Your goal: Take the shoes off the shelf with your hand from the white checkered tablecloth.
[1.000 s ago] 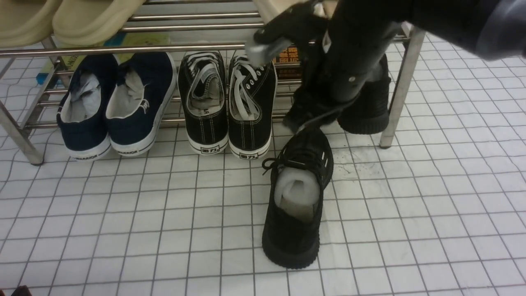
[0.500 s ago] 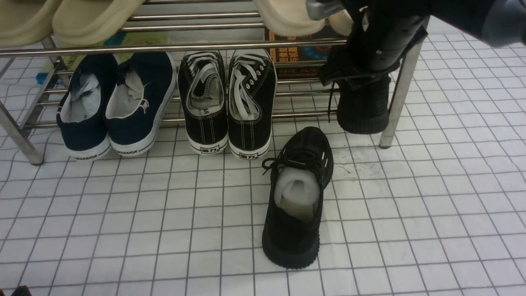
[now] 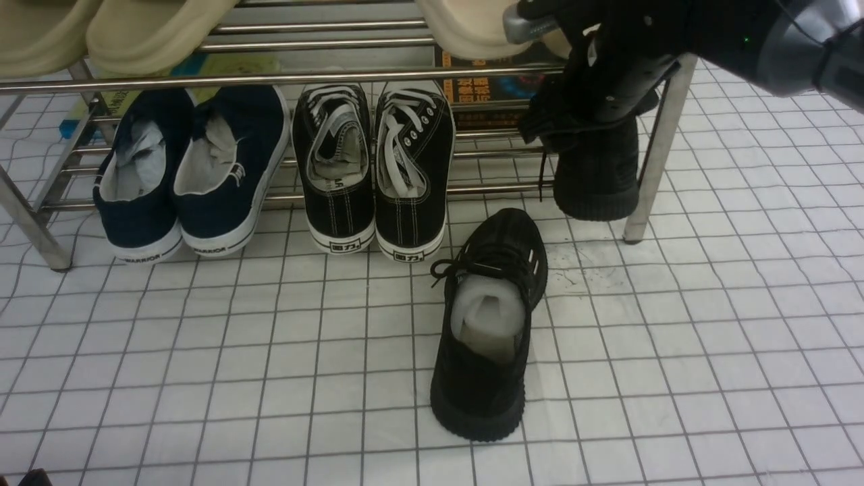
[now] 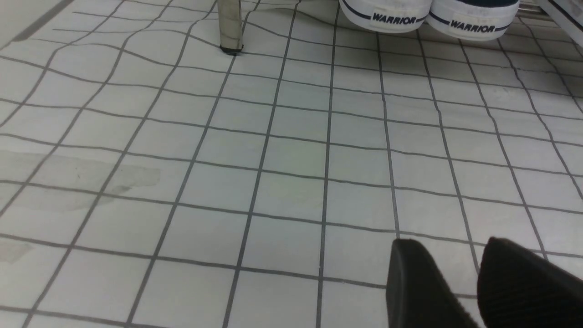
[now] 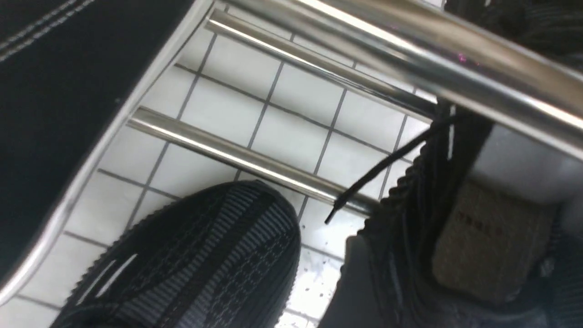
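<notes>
One black knit sneaker (image 3: 487, 324) now lies mid-frame on the white checkered tablecloth (image 3: 202, 351), so my black right gripper (image 3: 567, 118) has moved upper right to its twin (image 3: 597, 182) on the steel shelf (image 3: 658, 148), jaws too dark to tell.

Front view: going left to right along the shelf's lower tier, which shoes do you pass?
The navy slip-ons → black canvas sneakers with white laces → one black knit sneaker.
</notes>
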